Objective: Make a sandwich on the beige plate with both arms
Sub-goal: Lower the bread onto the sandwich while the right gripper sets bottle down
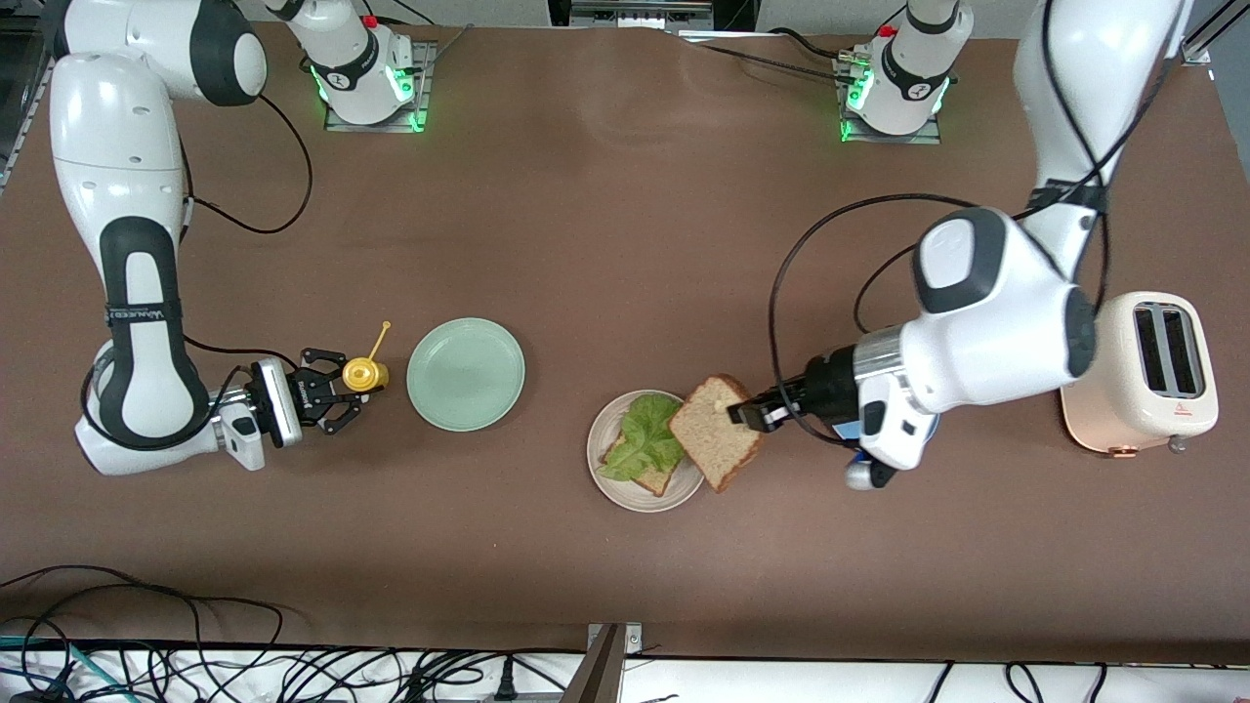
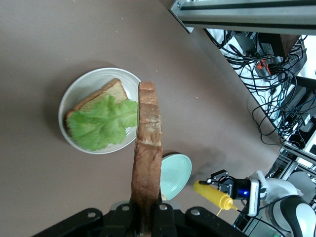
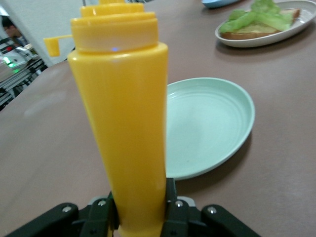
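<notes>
I see the beige plate (image 1: 646, 496) just ahead of the left gripper (image 1: 746, 413); it holds one bread slice (image 2: 97, 101) with lettuce (image 1: 648, 440) on top. The left gripper pinches a second slice (image 1: 716, 430) by its edge, tilted over the plate's rim. The right gripper (image 1: 337, 393) is clamped on an upright yellow bottle (image 1: 363, 373), with an empty green plate (image 1: 466, 374) beside it. The left arm hides most of a blue plate (image 1: 847, 431). A toaster (image 1: 1141, 376) stands at the left arm's end.
</notes>
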You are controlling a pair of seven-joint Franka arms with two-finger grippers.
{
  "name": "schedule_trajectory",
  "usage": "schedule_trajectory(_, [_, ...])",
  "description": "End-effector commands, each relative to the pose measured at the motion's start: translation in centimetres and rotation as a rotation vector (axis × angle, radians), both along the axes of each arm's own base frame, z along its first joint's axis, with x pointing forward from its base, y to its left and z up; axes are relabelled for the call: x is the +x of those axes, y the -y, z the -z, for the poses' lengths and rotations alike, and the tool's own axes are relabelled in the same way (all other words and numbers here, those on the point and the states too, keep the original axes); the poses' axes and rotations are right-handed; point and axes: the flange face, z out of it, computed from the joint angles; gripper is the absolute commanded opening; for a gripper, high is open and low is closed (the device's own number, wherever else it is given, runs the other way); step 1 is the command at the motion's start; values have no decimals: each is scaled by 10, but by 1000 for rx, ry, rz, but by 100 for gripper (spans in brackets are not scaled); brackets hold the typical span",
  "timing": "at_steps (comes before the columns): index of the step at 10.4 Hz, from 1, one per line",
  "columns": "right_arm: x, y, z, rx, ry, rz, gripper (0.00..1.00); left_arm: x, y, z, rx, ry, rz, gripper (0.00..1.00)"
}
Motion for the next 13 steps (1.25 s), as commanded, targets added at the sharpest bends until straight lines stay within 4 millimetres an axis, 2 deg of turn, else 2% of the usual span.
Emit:
schedule_trajectory(1, [5,3,13,130,44,-35,0,-1,37,32,-33,31,-25,0])
schedule_trajectory(3, [7,2,22,180,90,-46,0,-4,52,67,-33,4,-25,0])
schedule_trajectory(5, [6,5,27,190,102,-48,0,-9,62,86,-29,-18,-10,0])
schedule_trajectory(6, [6,12,27,184,109,-45,0,-10,66,102,-22,-35,-2,0])
schedule_trajectory(9, [2,28,39,190,135,-44,0,-14,76,127,9,-33,1,0])
schedule_trajectory(11, [0,31,52,187,149,-52,0,-16,85,141,9,-15,-13,0])
schedule_trajectory(12, [-2,32,57,192,147,-52,13,-16,85,143,10,-17,-14,0])
schedule_trajectory(13, [-3,34,57,192,146,-48,57,-17,85,143,11,-19,-12,3])
